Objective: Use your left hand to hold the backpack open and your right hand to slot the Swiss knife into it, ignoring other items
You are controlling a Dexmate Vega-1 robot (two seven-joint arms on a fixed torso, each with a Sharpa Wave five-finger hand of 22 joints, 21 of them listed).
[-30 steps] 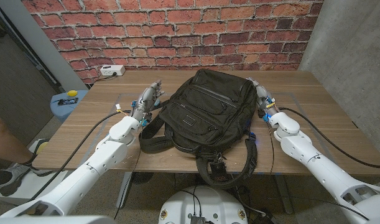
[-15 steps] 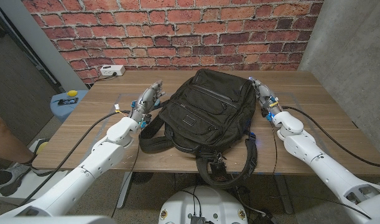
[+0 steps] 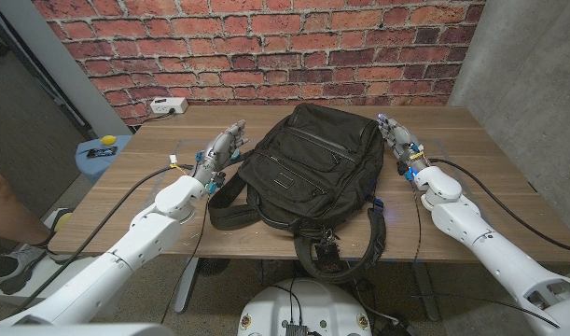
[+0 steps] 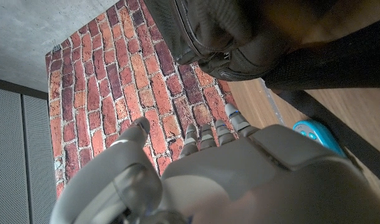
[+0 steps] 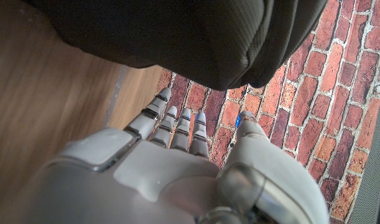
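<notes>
The left robot hand (image 3: 221, 149) reaches up the left side of the tabletop (image 3: 490, 191), fingers extended and loosely apart, holding nothing. In the left wrist view the same robot hand (image 4: 196, 177) shows its fingers straight and close side by side, the thumb set off to one side, with the brick wall (image 4: 127, 93) beyond them.

The right robot hand (image 3: 396, 138) reaches up the right side of the tabletop, fingers likewise extended and a little apart, holding nothing. In the right wrist view this robot hand (image 5: 171, 162) has its fingers straight, the tips pointing toward the brick wall, with wood grain to one side.

Between the 2 robot hands lies the backpack (image 3: 303, 168), black, flat on the tabletop, its top toward me. The left robot hand is just beside the backpack's left edge; whether it touches cannot be told. The right robot hand is just beside the far right corner. The backpack's dark fabric looms close in both wrist views (image 4: 239, 37) (image 5: 177, 37).

The backpack's straps (image 3: 345, 252) trail over the tabletop's near edge.

A white power strip (image 3: 168, 105) sits at the far left corner of the tabletop. A person's leg (image 3: 5, 210) shows at the far left edge.
</notes>
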